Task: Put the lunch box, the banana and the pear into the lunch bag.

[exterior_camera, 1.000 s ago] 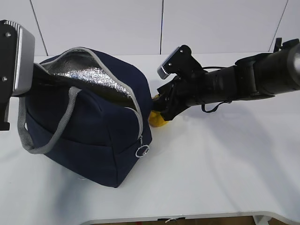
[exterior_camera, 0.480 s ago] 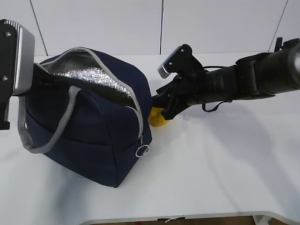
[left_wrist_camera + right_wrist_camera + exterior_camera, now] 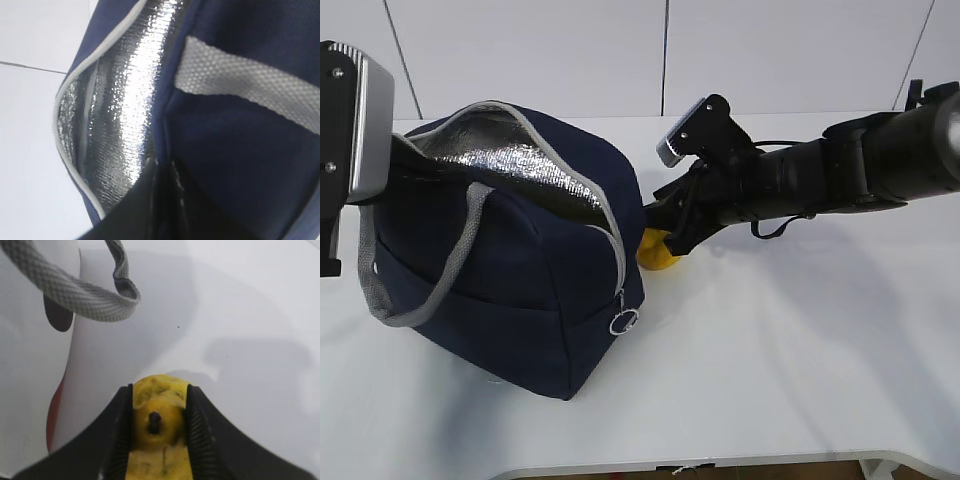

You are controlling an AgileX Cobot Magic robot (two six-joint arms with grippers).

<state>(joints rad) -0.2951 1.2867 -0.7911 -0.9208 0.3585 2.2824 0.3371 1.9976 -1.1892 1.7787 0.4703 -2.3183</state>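
Note:
The navy lunch bag (image 3: 520,280) stands at the left of the table with its top open, showing the silver foil lining (image 3: 120,115). My left gripper (image 3: 162,170) is shut on the bag's rim at its left end. The yellow pear (image 3: 657,252) lies on the table just behind the bag's right side. My right gripper (image 3: 159,390) is shut on the pear (image 3: 160,412), its dark stem pointing toward the camera. In the exterior view the right gripper (image 3: 667,238) sits low at the pear. The lunch box and the banana are out of view.
A grey webbing handle (image 3: 85,295) hangs over the bag's white spotted side (image 3: 30,365), close to the left of the pear. The zipper's ring pull (image 3: 623,322) dangles at the bag's front corner. The white table (image 3: 800,330) runs to the right and front.
The right gripper has closed on the pear. The bag and the left arm have not moved.

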